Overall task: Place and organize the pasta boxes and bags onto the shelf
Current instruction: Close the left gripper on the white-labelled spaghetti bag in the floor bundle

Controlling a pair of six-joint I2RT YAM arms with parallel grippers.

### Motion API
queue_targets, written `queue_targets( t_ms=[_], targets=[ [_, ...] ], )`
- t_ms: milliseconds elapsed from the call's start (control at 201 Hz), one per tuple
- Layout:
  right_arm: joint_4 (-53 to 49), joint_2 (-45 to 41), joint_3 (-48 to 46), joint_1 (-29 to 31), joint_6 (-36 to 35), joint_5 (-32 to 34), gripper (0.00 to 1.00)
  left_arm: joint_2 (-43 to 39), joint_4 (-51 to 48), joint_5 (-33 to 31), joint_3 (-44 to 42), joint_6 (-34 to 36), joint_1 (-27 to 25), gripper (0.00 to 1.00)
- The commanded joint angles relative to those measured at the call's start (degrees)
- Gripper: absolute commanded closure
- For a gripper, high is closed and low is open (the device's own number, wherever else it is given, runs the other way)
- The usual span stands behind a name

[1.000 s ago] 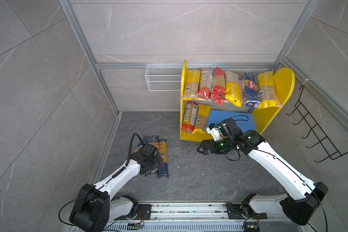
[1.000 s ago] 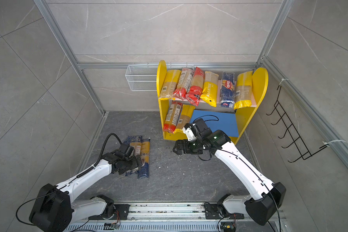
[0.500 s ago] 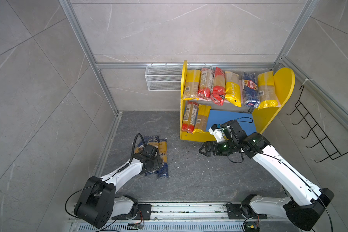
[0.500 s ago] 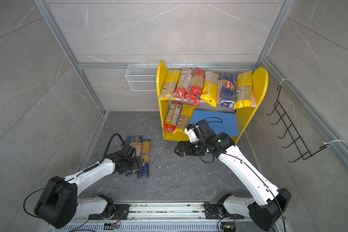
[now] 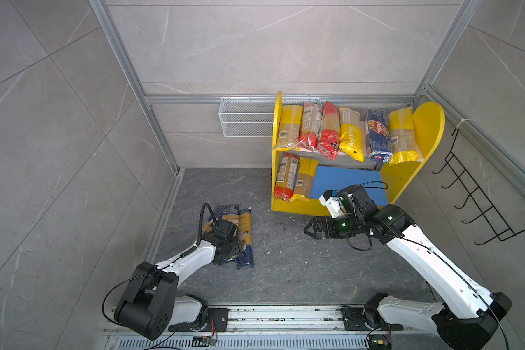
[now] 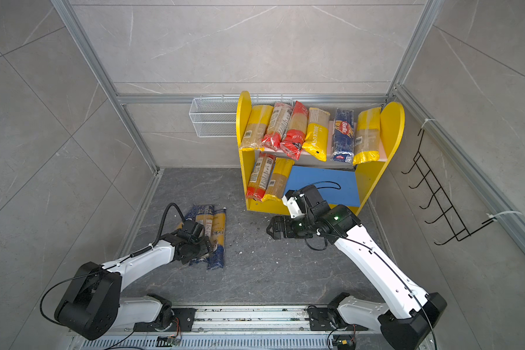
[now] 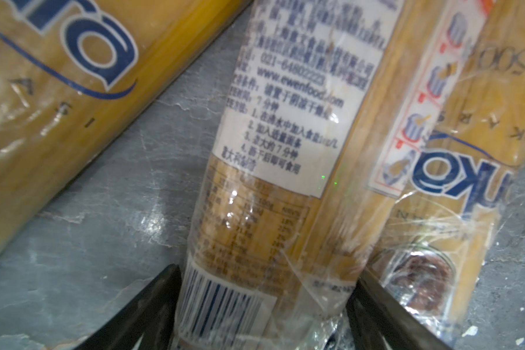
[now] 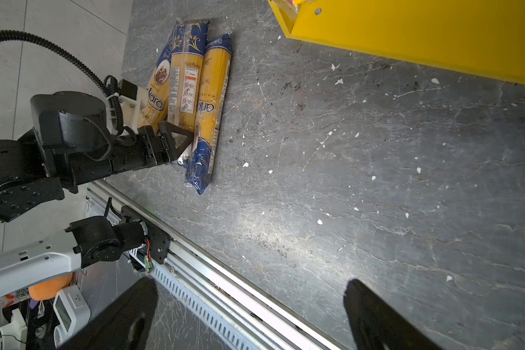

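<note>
Three spaghetti packets (image 5: pixel 245 236) lie side by side on the dark floor at the left. My left gripper (image 7: pixel 264 303) is down on the middle packet (image 7: pixel 288 127), with a black finger pressed against each long side near the barcode end. In both top views that gripper (image 6: pixel 208 245) covers the packets' near half. The shelf (image 5: pixel 428 121) stands at the back right, with several packets on its upper board and two packets (image 5: pixel 294 178) at the left of the blue lower board (image 5: pixel 346 181). My right gripper (image 5: pixel 308 231) hangs open and empty over the floor in front of the shelf, pointing left.
A white wire basket (image 5: pixel 246 121) hangs on the back wall left of the shelf. A black hook rack (image 5: pixel 479 206) is on the right wall. The arms' metal rail (image 5: pixel 285 315) runs along the front. Pale crumbs dot the floor (image 8: pixel 346 151).
My left gripper's fingers have drawn in onto the middle packet. The right arm has barely moved, its gripper still open.
</note>
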Motion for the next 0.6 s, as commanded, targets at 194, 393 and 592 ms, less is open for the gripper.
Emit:
queue_targets(
  t_ms=[194,393,592],
  targets=[
    [-0.62,-0.99,-1.16,-0.21,1.23,-0.30,0.00,4.91,-3.43,1.48,-2.89,-3.66,-0.05,0.21],
    [-0.80,-2.05,-1.97,-0.18,1.40,0.01,0.00,4.02,-3.08,3.26,-3.65,-2.68,-0.10,0.56],
    [-0.39,-3.38,-3.21,-0.21,2.15,-0.29,0.00,-3.47,-6.63,3.09,-3.41,-0.12,-0.10,1.00]
  ],
)
